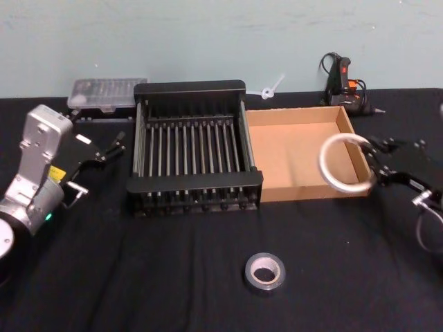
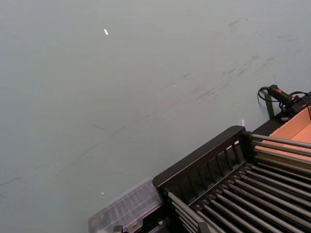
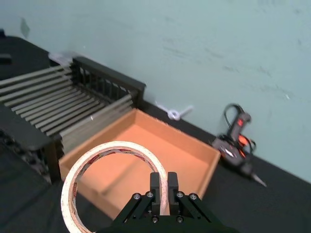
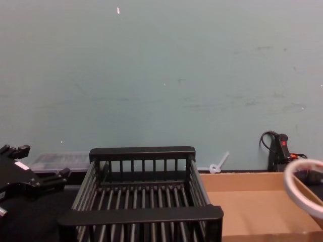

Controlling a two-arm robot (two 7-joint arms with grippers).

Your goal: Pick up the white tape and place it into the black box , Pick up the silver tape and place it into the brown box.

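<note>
My right gripper (image 1: 372,166) is shut on the white tape (image 1: 324,166), a thin wide ring held upright above the table. It hangs at the right front corner of the brown box (image 1: 315,188). In the right wrist view the gripper (image 3: 164,180) pinches the ring's (image 3: 114,146) rim, red print showing inside. The black box (image 1: 190,88) stands to the left of the brown box, touching it, with nothing inside. On the black cloth nearer to me the silver tape (image 1: 248,273) lies flat. My left gripper (image 1: 114,146) is parked open left of the black box.
A clear plastic case (image 1: 107,93) lies behind the black box's left corner. A glue gun (image 1: 342,81) with its cable stands behind the brown box, and a white zip tie (image 1: 270,90) lies at the wall. Bare black cloth surrounds the silver tape.
</note>
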